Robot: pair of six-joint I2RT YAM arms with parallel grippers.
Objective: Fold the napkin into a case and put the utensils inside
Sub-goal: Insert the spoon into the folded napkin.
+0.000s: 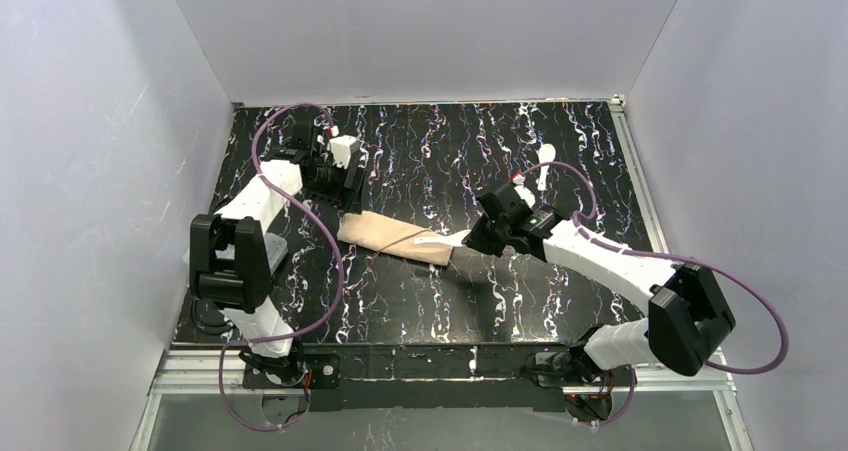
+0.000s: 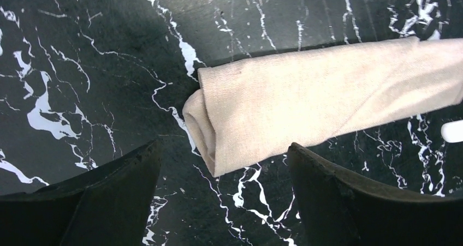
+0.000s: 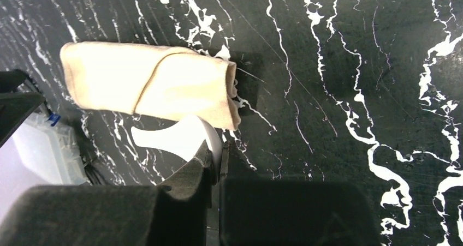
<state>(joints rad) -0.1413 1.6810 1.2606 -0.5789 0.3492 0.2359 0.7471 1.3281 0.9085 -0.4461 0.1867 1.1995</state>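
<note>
The napkin, folded into a long narrow beige case [image 1: 393, 235], lies flat on the black marbled table. My left gripper [image 1: 343, 199] hovers open over its left end. In the left wrist view the case [image 2: 327, 90] sits between and just ahead of the two dark fingers [image 2: 109, 197], touching neither. My right gripper [image 1: 467, 239] is at the case's right end, shut on a white utensil [image 3: 172, 137] whose broad end lies beside the case's open mouth [image 3: 229, 93]. A second white utensil [image 1: 545, 164] lies at the back right.
A clear plastic compartment box [image 1: 270, 251] stands at the left beside the left arm, and shows again as the plastic box [image 3: 38, 153] in the right wrist view. White walls close the table on three sides.
</note>
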